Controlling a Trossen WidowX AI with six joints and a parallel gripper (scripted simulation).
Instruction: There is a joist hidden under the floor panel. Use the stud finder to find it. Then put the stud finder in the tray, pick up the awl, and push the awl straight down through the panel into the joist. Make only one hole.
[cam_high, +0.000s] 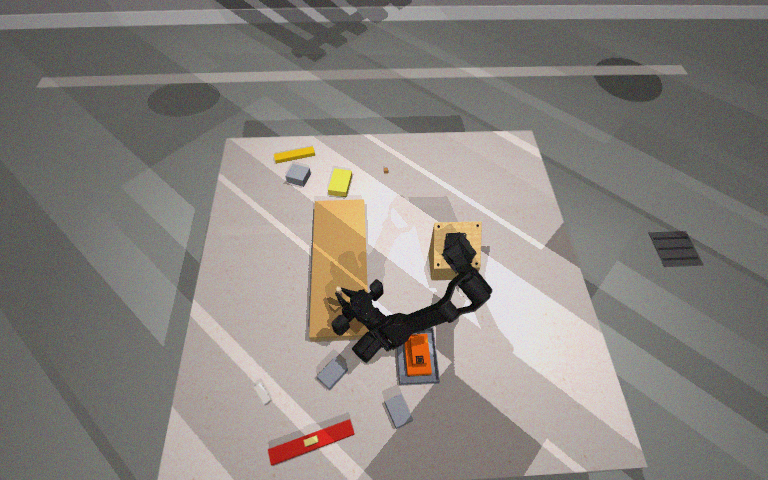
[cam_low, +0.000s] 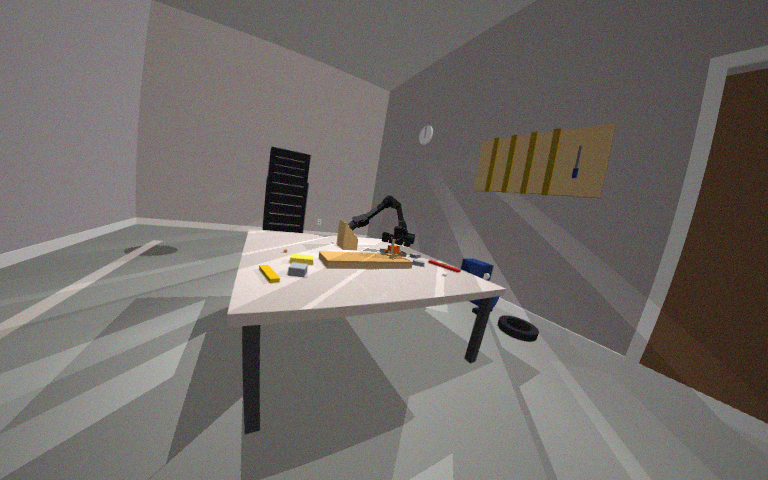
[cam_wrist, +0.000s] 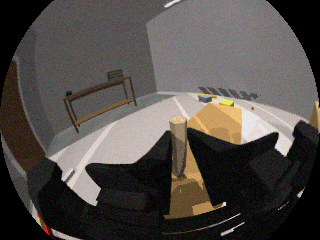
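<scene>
My gripper (cam_high: 341, 294) (cam_low: 394, 241) (cam_wrist: 178, 132) is shut on the awl (cam_high: 338, 289) (cam_low: 393, 249) (cam_wrist: 178, 131), holding its tan handle about upright with the point down. The awl is over the near part of the tan floor panel (cam_high: 339, 237) (cam_low: 363, 261) (cam_wrist: 216, 119). Its tip is low, close to the panel's top; whether it touches or has entered cannot be told. The orange stud finder (cam_high: 415, 369) lies in the grey tray (cam_high: 400, 372), beside the panel's near right corner. The joist is hidden, and no hole can be made out.
Grey blocks (cam_high: 331, 373) (cam_high: 398, 410) lie near the tray and panel. A red level (cam_high: 288, 449) and a small white piece (cam_high: 262, 391) lie further out. Beyond the panel's far end are a yellow block (cam_high: 340, 181), a grey block (cam_high: 297, 174) and a yellow bar (cam_high: 294, 154).
</scene>
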